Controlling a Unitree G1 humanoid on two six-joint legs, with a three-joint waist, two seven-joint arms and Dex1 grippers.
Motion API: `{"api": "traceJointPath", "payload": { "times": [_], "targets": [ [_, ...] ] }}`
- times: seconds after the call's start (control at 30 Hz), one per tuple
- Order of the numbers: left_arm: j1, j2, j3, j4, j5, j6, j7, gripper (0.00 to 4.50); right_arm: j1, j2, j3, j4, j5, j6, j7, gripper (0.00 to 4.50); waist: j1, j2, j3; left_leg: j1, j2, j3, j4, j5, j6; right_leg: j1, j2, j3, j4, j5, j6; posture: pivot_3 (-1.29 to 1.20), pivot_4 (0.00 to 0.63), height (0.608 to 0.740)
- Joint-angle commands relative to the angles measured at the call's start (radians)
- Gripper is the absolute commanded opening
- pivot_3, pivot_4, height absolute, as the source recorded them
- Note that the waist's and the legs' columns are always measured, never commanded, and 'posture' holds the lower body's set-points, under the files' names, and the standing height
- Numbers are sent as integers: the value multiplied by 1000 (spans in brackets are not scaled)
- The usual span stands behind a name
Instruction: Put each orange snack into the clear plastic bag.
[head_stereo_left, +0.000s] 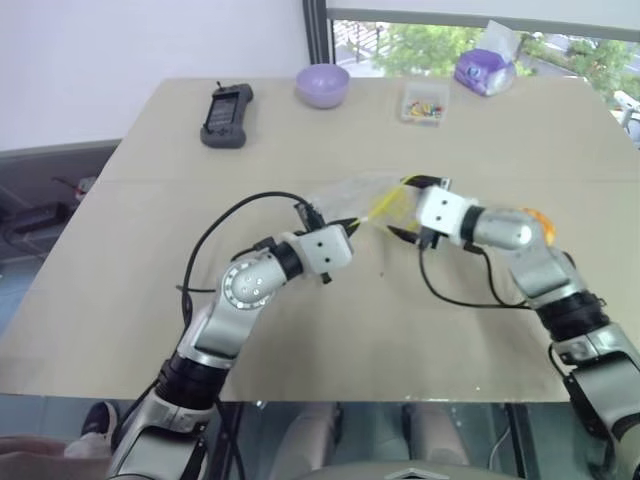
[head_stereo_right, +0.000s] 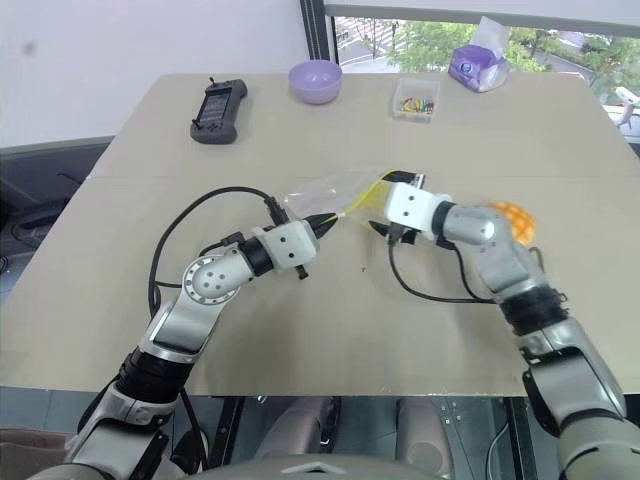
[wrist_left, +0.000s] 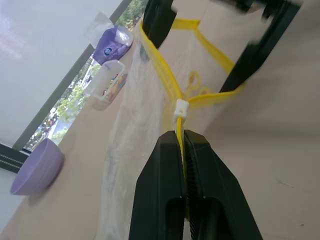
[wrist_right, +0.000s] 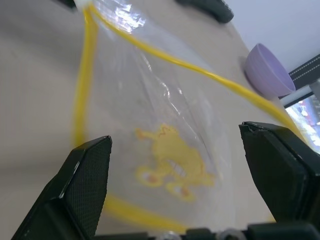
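The clear plastic bag (head_stereo_left: 350, 195) lies mid-table, crinkly, with a yellow zip strip (wrist_left: 176, 90) and a yellow print (wrist_right: 172, 160). My left gripper (wrist_left: 183, 145) is shut on the zip strip at the bag's near corner, close to the slider. My right gripper (head_stereo_right: 388, 205) is open, its two fingers (wrist_right: 87, 180) spread wide at the bag's mouth. The strip runs from one finger across to the other, so the mouth gapes. The orange snack (head_stereo_right: 512, 220), a round bun with a grid pattern, rests on the table behind my right forearm, partly hidden by it.
Along the far edge stand a black handheld device (head_stereo_left: 227, 115), a purple bowl (head_stereo_left: 322, 84), a small clear box of colourful bits (head_stereo_left: 424, 103) and a purple tissue pack (head_stereo_left: 484, 70). Black cables loop off both wrists above the tabletop (head_stereo_left: 330, 330).
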Motion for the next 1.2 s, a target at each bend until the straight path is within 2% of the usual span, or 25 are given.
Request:
{"api": "traceJointPath", "payload": {
  "times": [0.03, 0.23, 0.33, 0.63, 0.9, 1.07, 1.17, 1.2],
  "targets": [
    [-5, 2, 13, -17, 7, -11, 21, 0, 36, -29, -159, -141, 174, 160, 32, 4436, 0, 0, 0, 0, 0, 0, 0, 0, 0, 0, 0, 0, 0, 0, 0, 0, 150, 740],
    [-8, -5, 6, -13, 13, -8, 34, 0, 95, -35, -367, -70, 224, 363, -132, 4436, 3, 0, 0, 0, 0, 0, 0, 0, 0, 0, 0, 0, 0, 0, 0, 0, 150, 740],
    [-5, -7, 5, -17, 14, -4, 36, 0, 128, -49, -429, -28, 239, 479, -180, 4436, 4, 0, 0, 0, 0, 0, 0, 0, 0, 0, 0, 0, 0, 0, 0, 0, 150, 740],
    [0, -2, 4, -18, 16, -4, 34, 0, 181, -69, -460, 17, 240, 719, -253, 4436, 1, 0, 0, 1, 0, 2, 0, 0, 0, 0, 0, 2, 1, 0, 0, 0, 150, 740],
    [-1, 8, 7, -8, 21, -12, 32, 0, 182, -30, -523, -12, 393, 1026, -238, 4436, 7, -1, -1, 1, 0, 1, 1, 0, 0, 2, -1, 0, 0, 0, 0, 0, 150, 740],
    [-2, 9, 7, -8, 23, -12, 35, 0, 222, -63, -465, -53, 400, 1077, -204, 4436, 9, -3, -3, 1, 0, 1, 0, 0, 0, 2, 0, 0, 0, 0, 0, 0, 150, 740],
    [-5, 8, 4, -4, 25, -14, 36, 0, 253, -93, -397, -62, 357, 1013, -187, 3589, 8, -5, -4, 1, 0, 0, 0, 0, 0, 2, -1, -1, 0, 0, 0, 0, 150, 740],
    [-6, 8, 4, -2, 26, -15, 36, 0, 257, -101, -382, -59, 347, 996, -182, 3142, 7, -7, -5, 1, 0, 0, 0, 0, 0, 2, 0, -1, 0, 0, 0, 0, 150, 740]
  ]
}}
